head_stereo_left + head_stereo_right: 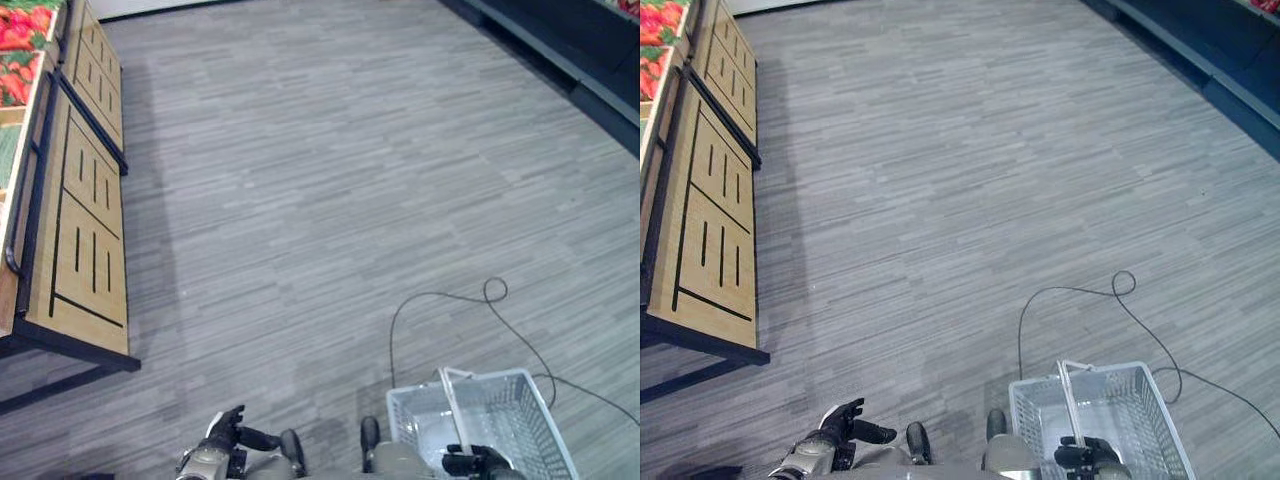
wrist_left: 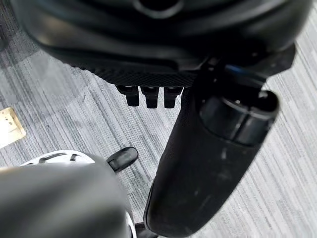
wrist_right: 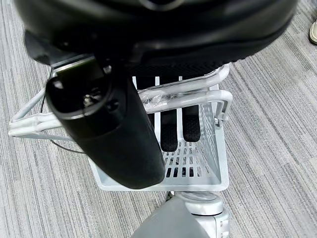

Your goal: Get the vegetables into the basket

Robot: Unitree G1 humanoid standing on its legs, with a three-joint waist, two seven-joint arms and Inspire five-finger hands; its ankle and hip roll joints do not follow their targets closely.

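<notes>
A humanoid robot stands on a grey plank floor [image 1: 330, 180] in a shop aisle, its right hand [image 1: 478, 462] curled round the handles [image 3: 183, 96] of a white plastic basket [image 1: 520, 410] that hangs low at its right side. In the right wrist view the fingers [image 3: 171, 130] hook under the 2 pale handle bars, with the thumb on the near side, and the basket's slotted wall and bare bottom show below them. The left hand [image 1: 226, 430] hangs at the robot's left, holding nothing; its fingers [image 2: 148, 95] look relaxed and only slightly bent, the thumb standing apart from them. Well away, at the far left of the aisle, a wooden produce stand [image 1: 85, 200] with black framing carries red vegetables [image 1: 22, 40] in its upper bins, well apart from the basket. Dark shelving [image 1: 570, 50] runs along the far right edge.
</notes>
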